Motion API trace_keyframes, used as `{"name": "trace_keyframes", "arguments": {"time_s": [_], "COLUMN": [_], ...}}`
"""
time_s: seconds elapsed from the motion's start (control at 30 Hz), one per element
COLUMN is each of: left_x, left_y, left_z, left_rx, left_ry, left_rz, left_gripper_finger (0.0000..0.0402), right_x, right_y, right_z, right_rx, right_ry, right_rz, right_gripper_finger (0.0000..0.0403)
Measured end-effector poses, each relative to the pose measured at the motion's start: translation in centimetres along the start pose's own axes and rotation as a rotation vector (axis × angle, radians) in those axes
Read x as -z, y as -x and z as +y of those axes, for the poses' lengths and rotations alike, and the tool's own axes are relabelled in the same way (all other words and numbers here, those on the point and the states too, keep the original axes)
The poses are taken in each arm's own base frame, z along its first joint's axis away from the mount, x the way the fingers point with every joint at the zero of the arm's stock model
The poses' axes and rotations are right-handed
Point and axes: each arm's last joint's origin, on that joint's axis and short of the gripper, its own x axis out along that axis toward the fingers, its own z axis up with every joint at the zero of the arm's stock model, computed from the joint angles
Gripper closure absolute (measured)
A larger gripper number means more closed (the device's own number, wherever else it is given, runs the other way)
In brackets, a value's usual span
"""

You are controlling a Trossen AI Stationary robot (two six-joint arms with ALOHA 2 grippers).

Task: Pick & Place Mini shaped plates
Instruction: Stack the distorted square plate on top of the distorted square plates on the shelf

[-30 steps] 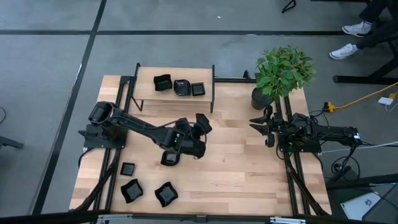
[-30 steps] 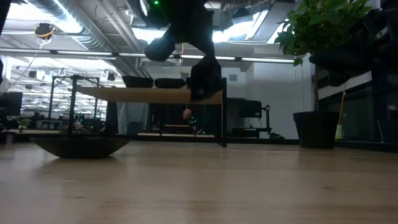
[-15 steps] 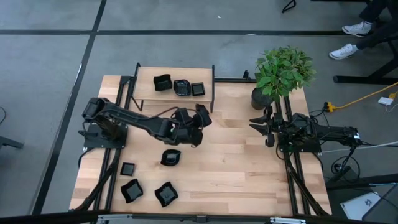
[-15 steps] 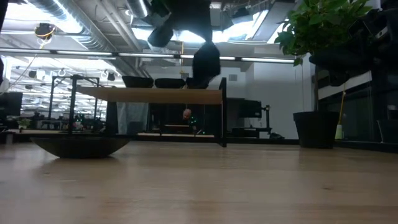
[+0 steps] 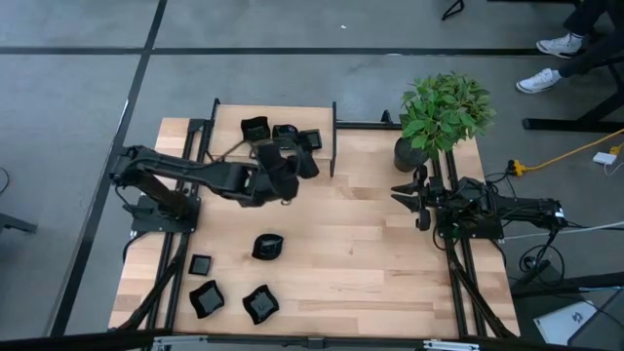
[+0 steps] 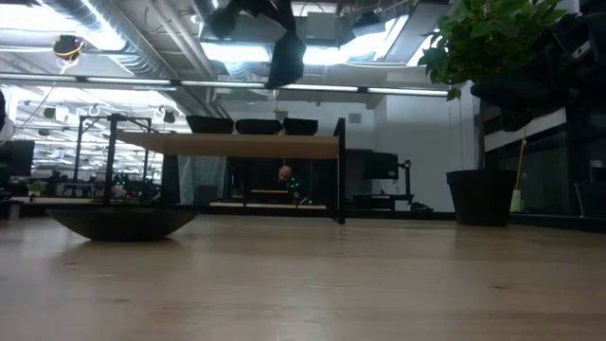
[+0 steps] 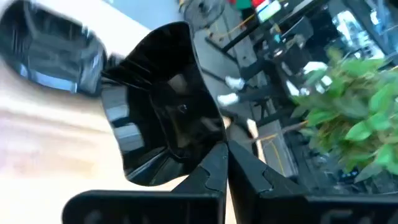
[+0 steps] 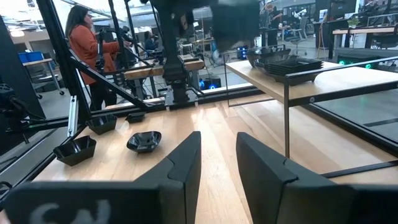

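Note:
My left gripper (image 5: pixel 291 168) hovers by the front of the raised wooden shelf (image 5: pixel 226 146), shut on one glossy black mini plate (image 7: pixel 165 115), which the low view shows high above the shelf as the plate (image 6: pixel 287 59). Three mini plates sit on the shelf: one (image 5: pixel 255 129), another (image 5: pixel 286 133) and a square one (image 5: pixel 310 139). Several more rest flat on the table, among them a plate (image 5: pixel 266 247) mid-table and a plate (image 5: pixel 259 304) near the front edge. My right gripper (image 5: pixel 417 201) waits open at the table's right side. My left gripper pinches the mini plate between its two fingers at the rim (image 7: pixel 208 152), at one edge of the dish. The plate is lifted clear of table and shelf and tilted on edge, hanging below the fingers in the low view.
A potted plant (image 5: pixel 444 112) in a dark pot (image 5: pixel 410 154) stands at the far right corner. The shelf's black frame posts (image 5: pixel 333 146) rise at its ends. A person (image 8: pixel 87 53) stands beyond the table. Bare wood (image 5: pixel 370 263) lies between the arms.
My left gripper has risen and moved toward the table's far edge and left, from above the mid-table plate up to the shelf front, carrying the held plate with it. The plates on the table and shelf have stayed put.

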Motion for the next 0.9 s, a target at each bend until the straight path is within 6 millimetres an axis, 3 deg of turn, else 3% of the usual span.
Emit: {"name": "trace_keyframes", "arguments": {"time_s": [0.5, 0.9], "left_x": [-7.1, -8.9], "left_y": [1.3, 0.4], "left_z": [0.0, 2.1], "left_rx": [-0.028, -0.208], "left_ry": [-0.269, -0.574], "left_rz": [-0.152, -0.146], "left_gripper_finger": [0.04, 0.0399], "right_x": [0.0, 0.0], "right_y": [0.0, 0.0], "right_z": [0.0, 0.0], "right_rx": [0.0, 0.0], "right_ry": [0.0, 0.0], "right_rz": [0.0, 0.0], "right_gripper_finger": [0.03, 0.03]}}
